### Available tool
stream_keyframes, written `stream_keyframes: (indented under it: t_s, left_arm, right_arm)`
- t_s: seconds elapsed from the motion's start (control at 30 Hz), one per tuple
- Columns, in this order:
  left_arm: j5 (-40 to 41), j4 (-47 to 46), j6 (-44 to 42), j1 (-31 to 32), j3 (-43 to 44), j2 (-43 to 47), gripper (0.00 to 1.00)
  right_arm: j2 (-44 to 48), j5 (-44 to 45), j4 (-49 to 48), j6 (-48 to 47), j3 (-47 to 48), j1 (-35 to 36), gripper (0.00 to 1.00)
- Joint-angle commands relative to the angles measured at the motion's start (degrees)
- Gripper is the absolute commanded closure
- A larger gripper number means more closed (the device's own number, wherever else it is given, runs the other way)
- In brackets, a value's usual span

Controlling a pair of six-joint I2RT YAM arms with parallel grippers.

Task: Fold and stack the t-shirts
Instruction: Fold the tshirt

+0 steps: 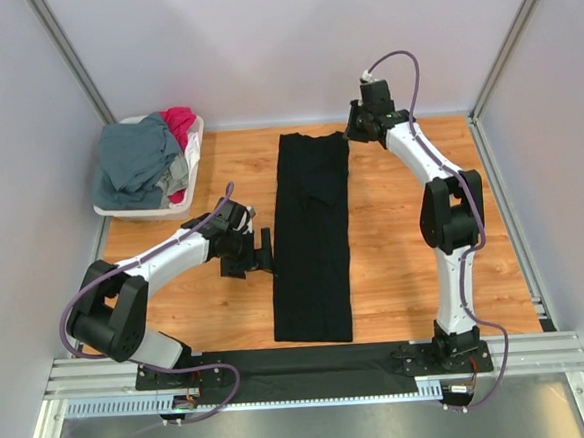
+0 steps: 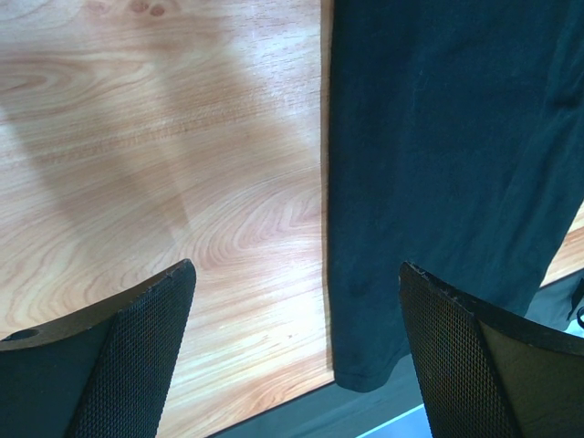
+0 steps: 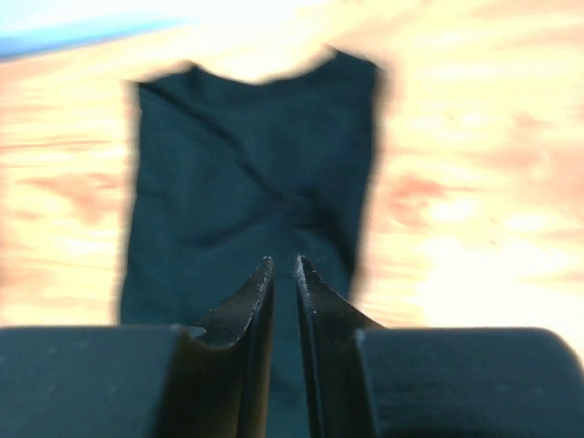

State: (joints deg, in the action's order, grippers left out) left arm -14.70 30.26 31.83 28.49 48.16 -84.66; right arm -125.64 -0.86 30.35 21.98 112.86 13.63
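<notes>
the black t-shirt (image 1: 311,238) lies flat down the middle of the desk (image 1: 405,261), already folded lengthwise into a long narrow strip of soft matte cloth with straight side edges. the step in hand looks like the crosswise fold: the far end must be pinched and carried towards the near hem. the right fingers (image 3: 270,283) hang over that far end, almost together with a thin slit, no cloth seen between them; in this blur i cannot tell more. the left fingers (image 1: 264,249) are spread wide, just beside the strip's left edge. a grey-blue t-shirt (image 1: 138,160) and a magenta t-shirt (image 1: 178,122) wait crumpled in the white plastic basket (image 1: 121,209).
</notes>
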Motion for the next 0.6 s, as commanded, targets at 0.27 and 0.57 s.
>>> stream_keyframes:
  t_s: [0.27, 0.57]
  left_arm:
    - [0.99, 0.76, 0.07, -0.19, 1.67, 1.87, 0.02]
    - [0.81, 0.94, 0.25, -0.19, 2.55, 0.55, 0.02]
  right_arm:
    - [-7.42, -8.20, -3.72, 1.31, 1.93, 0.79, 0.92]
    - [-12.33, -2.31, 0.41, -1.41, 5.17, 0.79, 0.93]
